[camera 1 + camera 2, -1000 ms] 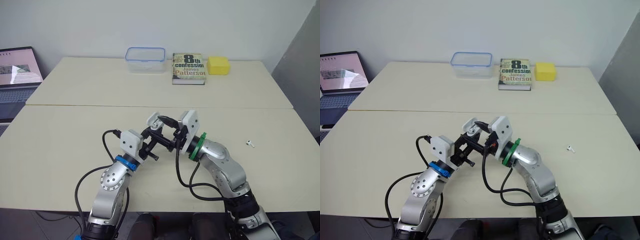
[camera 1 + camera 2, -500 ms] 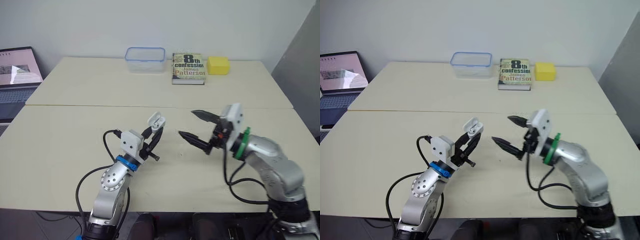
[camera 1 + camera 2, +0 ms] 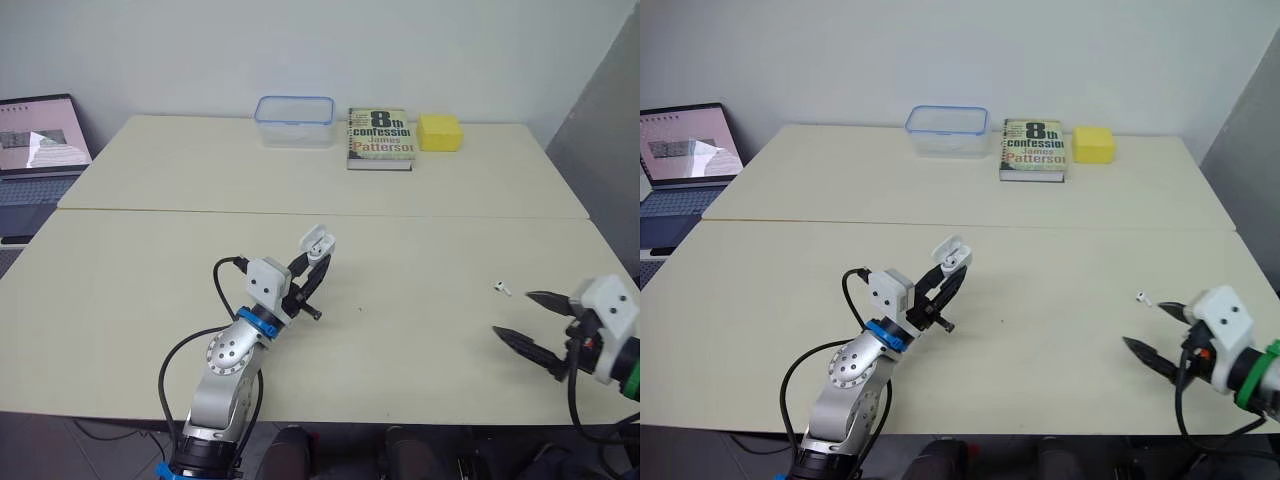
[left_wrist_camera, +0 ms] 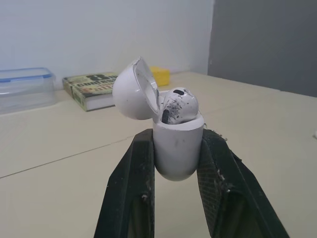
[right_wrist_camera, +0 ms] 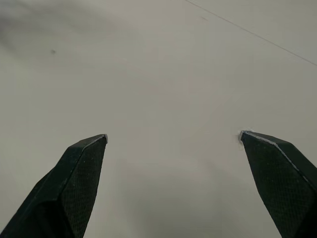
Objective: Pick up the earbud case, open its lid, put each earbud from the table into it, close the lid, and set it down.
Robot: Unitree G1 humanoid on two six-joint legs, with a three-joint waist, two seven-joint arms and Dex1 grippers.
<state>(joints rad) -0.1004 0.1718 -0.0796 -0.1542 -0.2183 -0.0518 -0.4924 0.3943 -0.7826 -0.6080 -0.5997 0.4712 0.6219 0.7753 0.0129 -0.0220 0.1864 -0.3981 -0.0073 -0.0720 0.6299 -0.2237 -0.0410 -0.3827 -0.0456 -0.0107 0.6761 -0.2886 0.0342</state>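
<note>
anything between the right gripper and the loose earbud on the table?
Nothing. Only bare table lies between the open right gripper and the earbud, which sits close by its far fingertip. The left eye view shows it.

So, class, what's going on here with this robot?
The left end effector grips the case above the table, with the lid open and one earbud seated inside. The right end effector is open and empty, low over the table's right side. It is close to a second earbud lying on the surface, not yet picked up.
</note>
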